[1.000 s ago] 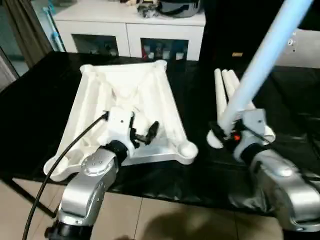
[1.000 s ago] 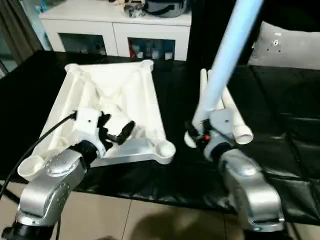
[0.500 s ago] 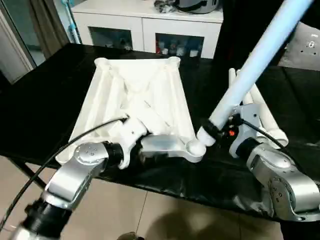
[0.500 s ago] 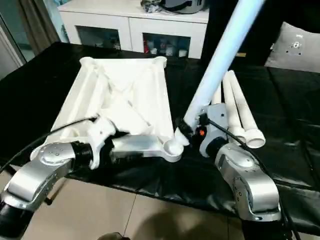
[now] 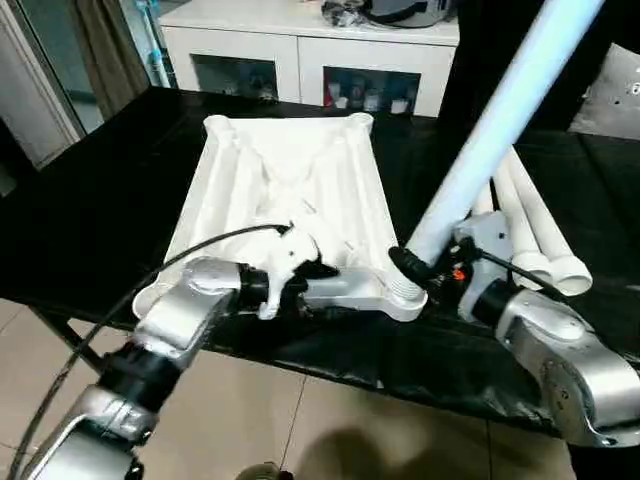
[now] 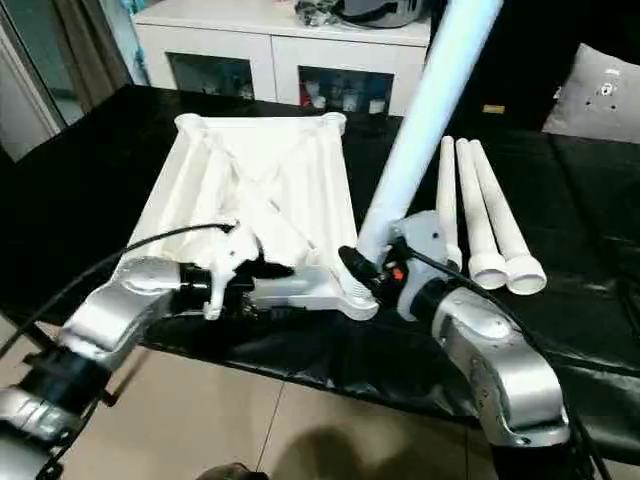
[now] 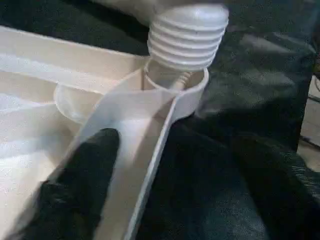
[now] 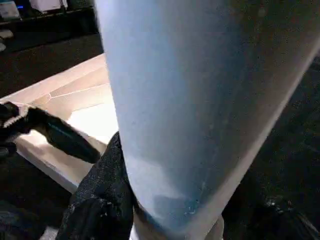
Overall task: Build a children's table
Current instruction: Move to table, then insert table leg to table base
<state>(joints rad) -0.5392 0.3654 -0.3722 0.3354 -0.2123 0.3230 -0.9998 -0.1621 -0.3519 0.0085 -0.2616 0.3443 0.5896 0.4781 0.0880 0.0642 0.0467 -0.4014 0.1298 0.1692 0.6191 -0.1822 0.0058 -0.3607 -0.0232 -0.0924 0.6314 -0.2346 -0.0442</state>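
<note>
Now, tabletop: white ribbed rectangular plastic top (image 5: pixel 290 205) lies underside up on the black-covered work table (image 5: pixel 90 200), centre-left of the head views.
Held leg: long white tapered round leg (image 6: pixel 420 120) rises to the upper right, clamped in the right gripper (image 6: pixel 385 268); its threaded end (image 7: pixel 187 35) sits at the mouth of the near-right round corner socket (image 7: pixel 192 95).
Left gripper: left gripper (image 5: pixel 310 272), fingers apart, lies along the top's near edge beside that socket; one black finger (image 7: pixel 75 195) rests on the rib.
Spare legs: three white legs (image 6: pixel 480 215) lie side by side at right.
Left wrist view: shows thread ridges over the socket.
Right wrist view: shows black pad (image 8: pixel 102 200) pressed on the leg.
</note>
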